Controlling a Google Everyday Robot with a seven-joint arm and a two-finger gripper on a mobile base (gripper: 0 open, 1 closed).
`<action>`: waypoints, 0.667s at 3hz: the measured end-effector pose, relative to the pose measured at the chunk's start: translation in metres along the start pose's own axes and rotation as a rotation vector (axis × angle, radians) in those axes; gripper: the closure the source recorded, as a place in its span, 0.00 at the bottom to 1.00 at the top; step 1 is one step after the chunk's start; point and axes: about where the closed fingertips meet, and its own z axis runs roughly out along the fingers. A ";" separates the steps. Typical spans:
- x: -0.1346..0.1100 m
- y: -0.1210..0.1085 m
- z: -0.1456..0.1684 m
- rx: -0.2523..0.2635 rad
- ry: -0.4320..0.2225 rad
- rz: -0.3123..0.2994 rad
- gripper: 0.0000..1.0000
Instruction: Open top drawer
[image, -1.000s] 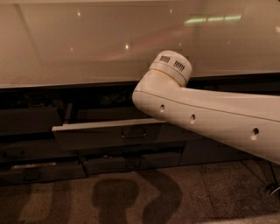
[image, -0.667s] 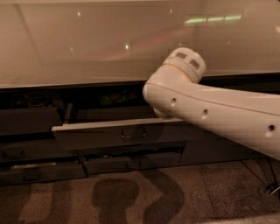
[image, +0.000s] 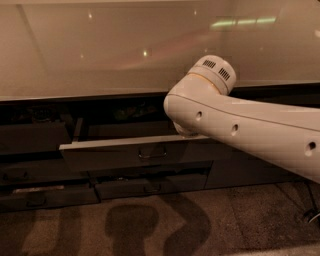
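Well, your top drawer (image: 115, 156) stands pulled out, arm (image: 240, 130) crossing its right end (gripper unseen; jaws shut).

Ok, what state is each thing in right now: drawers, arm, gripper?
top drawer: pulled partly out, handle untouched.
drawer below it: looks shut.
arm: elbow in front of the top drawer's right end.
gripper: not in view.
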 end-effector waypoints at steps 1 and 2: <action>0.004 -0.002 0.009 -0.022 -0.011 0.009 1.00; 0.052 -0.006 0.046 -0.035 -0.090 0.133 1.00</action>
